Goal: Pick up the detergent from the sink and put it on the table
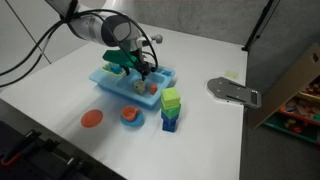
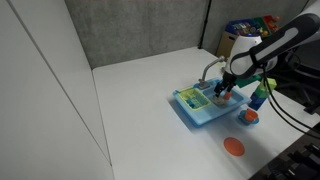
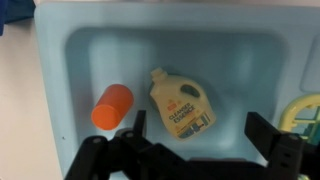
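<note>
Hovering my open, empty pincer (image 3: 200, 132) over the detergent (image 3: 183, 103) in the sink (image 3: 60, 40), I judge it light, slick, best pinched across its sides.

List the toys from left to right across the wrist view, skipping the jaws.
orange-red cylinder → detergent bottle → green-and-yellow piece, cut off at the right edge. The first two lie in the light blue sink compartment.
</note>
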Robot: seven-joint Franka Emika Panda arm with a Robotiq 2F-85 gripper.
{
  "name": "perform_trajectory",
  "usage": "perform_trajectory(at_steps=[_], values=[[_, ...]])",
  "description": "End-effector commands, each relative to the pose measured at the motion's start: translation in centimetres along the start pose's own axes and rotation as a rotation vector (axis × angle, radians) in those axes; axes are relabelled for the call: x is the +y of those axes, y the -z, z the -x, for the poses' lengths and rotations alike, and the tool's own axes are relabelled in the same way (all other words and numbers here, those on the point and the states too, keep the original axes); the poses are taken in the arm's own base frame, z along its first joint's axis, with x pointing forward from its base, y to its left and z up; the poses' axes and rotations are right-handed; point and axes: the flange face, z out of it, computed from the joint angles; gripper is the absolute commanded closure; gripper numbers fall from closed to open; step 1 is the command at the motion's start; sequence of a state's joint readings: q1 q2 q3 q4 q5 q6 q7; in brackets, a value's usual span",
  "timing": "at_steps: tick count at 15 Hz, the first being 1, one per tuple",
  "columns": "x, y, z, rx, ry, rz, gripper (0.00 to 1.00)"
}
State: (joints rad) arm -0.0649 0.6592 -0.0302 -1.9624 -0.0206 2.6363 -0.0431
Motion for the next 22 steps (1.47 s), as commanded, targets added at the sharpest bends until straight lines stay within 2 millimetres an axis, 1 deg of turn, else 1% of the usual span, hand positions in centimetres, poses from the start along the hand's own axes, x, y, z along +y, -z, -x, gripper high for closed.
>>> perform_trajectory(at_steps=[1, 9, 18, 20, 21, 22], values=[[0.4, -1.4, -1.6, 0.021, 0.02, 0.003, 0.0], [0.5, -4.6, -1.9, -0.006, 0.039, 0.007, 0.0], [0.7, -7.0, -2.0, -0.037, 0.07, -0.006, 0.0], [0.7, -7.1, -1.9, -0.041, 0.071, -0.007, 0.27], [0.7, -7.0, -1.9, -0.04, 0.07, -0.008, 0.34], [0.7, -6.8, -1.9, -0.041, 0.071, -0.01, 0.44]])
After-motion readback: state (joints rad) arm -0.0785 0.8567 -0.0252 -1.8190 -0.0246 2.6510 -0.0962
